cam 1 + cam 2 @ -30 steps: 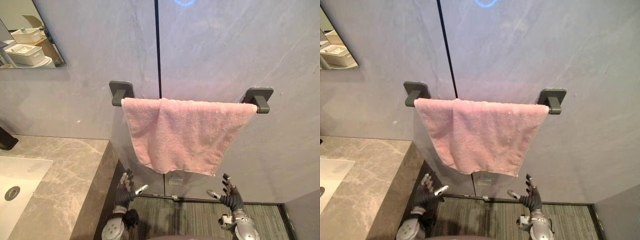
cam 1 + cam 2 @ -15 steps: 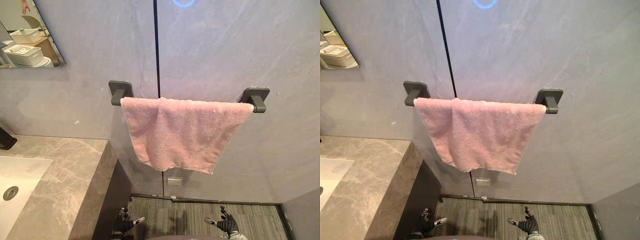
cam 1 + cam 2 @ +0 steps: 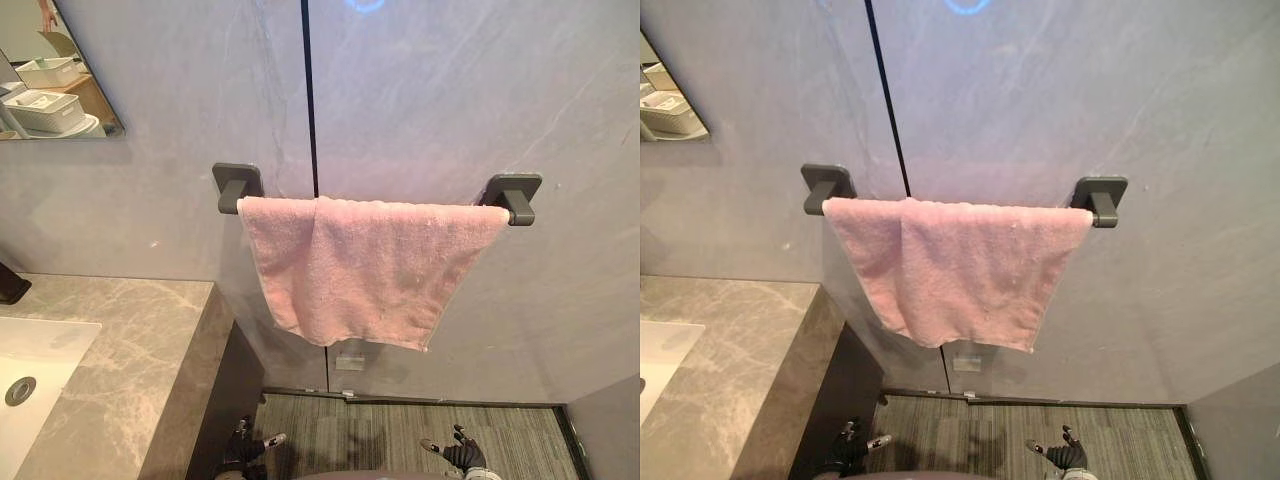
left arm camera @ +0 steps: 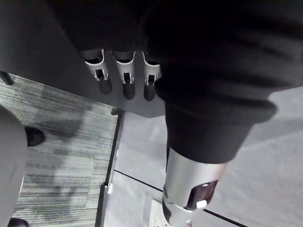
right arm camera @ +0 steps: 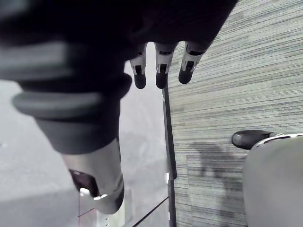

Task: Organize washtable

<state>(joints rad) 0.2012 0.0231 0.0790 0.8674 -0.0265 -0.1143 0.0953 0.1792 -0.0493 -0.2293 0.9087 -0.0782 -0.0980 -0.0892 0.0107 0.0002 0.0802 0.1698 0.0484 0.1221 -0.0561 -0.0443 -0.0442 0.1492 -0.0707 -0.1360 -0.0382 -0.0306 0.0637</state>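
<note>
Seen from the head, the pink towel (image 3: 350,270) hangs draped over the wall rail (image 3: 513,193) beside the counter (image 3: 140,340) and sink (image 3: 40,350). The left hand (image 3: 248,447) and right hand (image 3: 463,456) hang low over the carpet (image 3: 380,435), well apart from the towel. The left wrist view shows its fingers (image 4: 124,80) straight and relaxed, holding nothing, and the right wrist view shows its fingers (image 5: 160,71) loosely extended too, empty.

No legible txt, labels, brands or nos. anywhere in view
</note>
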